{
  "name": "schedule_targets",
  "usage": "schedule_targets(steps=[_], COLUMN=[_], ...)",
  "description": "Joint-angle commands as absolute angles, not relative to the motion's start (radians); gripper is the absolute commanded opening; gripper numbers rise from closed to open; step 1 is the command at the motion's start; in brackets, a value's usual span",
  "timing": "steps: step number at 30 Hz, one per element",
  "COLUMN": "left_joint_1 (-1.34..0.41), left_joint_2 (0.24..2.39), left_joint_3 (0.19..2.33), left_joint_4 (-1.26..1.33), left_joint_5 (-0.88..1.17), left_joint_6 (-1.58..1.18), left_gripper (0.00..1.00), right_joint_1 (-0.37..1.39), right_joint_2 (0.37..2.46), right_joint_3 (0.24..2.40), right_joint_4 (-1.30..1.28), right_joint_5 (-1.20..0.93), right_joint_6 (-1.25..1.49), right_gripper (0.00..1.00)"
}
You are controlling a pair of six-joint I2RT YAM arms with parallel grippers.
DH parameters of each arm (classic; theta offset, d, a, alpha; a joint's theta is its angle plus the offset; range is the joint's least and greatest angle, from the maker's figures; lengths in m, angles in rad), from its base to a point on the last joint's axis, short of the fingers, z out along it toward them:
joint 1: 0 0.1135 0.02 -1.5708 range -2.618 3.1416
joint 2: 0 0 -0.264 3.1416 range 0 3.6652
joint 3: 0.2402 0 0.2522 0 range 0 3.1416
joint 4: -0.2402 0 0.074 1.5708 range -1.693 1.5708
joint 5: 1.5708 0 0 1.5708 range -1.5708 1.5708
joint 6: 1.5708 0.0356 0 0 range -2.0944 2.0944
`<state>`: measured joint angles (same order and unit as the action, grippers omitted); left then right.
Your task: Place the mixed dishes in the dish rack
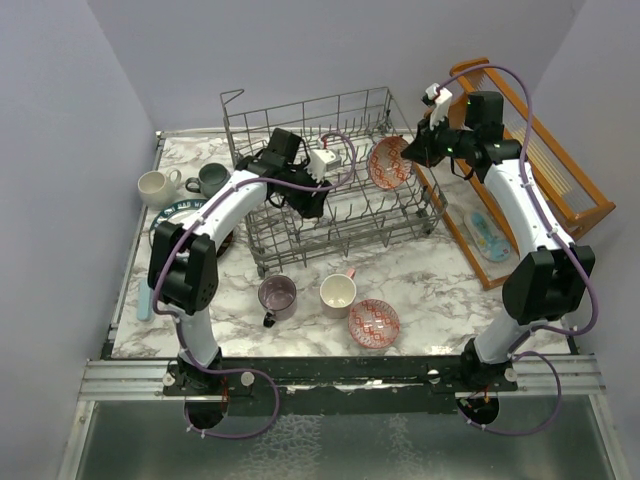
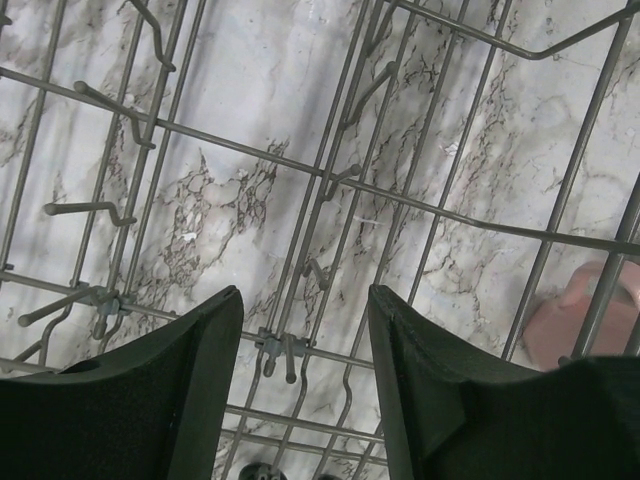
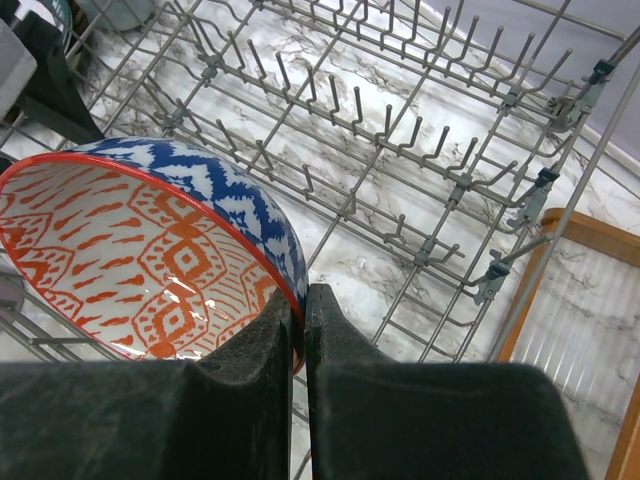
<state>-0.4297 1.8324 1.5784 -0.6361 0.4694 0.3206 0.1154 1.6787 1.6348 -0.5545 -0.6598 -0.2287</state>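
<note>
The grey wire dish rack point(image 1: 340, 215) stands mid-table with no dishes standing in its rows. My right gripper point(image 1: 415, 152) is shut on the rim of a red-and-white patterned bowl point(image 1: 388, 162), holding it tilted over the rack's right end. In the right wrist view the gripper point(image 3: 303, 300) pinches the bowl point(image 3: 150, 250) above the tines point(image 3: 400, 120). My left gripper point(image 1: 312, 198) hangs open and empty inside the rack; its wrist view point(image 2: 305, 310) shows rack wires. In front of the rack sit the second bowl point(image 1: 374, 322), a purple mug point(image 1: 277, 295) and a cream mug point(image 1: 338, 292). A white mug point(image 1: 155, 186), a grey-green mug point(image 1: 210, 180) and the plate point(image 1: 172, 217) sit at left.
An orange-brown wooden slatted rack point(image 1: 560, 170) stands at the right edge, with a light blue item point(image 1: 487, 235) on its tray. A pale blue object point(image 1: 145, 300) lies by the table's left edge. Something pink point(image 2: 585, 305) shows through the rack wires.
</note>
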Motion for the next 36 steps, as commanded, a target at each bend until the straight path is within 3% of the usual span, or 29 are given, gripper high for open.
schedule_targets(steps=[1,7,10,13,36], left_joint_1=[-0.436,-0.436,-0.436,-0.435,-0.361], left_joint_2=[1.862,1.899,1.912,1.922,2.002], left_joint_3=[1.57,1.574,1.585,1.595,1.534], left_joint_4=[-0.626,-0.626,-0.631,-0.634,-0.447], left_joint_5=[0.545,0.559,0.561,0.551,0.407], left_joint_6=[0.341,0.341,0.337,0.335,0.267], left_gripper=[0.54,0.43,0.28,0.0,0.0], right_joint_1=[0.105,0.1,0.096,0.093,0.091], right_joint_2=[1.651,1.652,1.648,1.645,1.645], right_joint_3=[1.638,1.636,1.633,1.631,1.508], right_joint_4=[-0.502,-0.501,-0.502,-0.502,-0.457], right_joint_5=[-0.713,-0.72,-0.722,-0.722,-0.727], right_joint_6=[-0.206,-0.204,-0.204,-0.204,-0.189], right_gripper=[0.01,0.01,0.01,0.01,0.01])
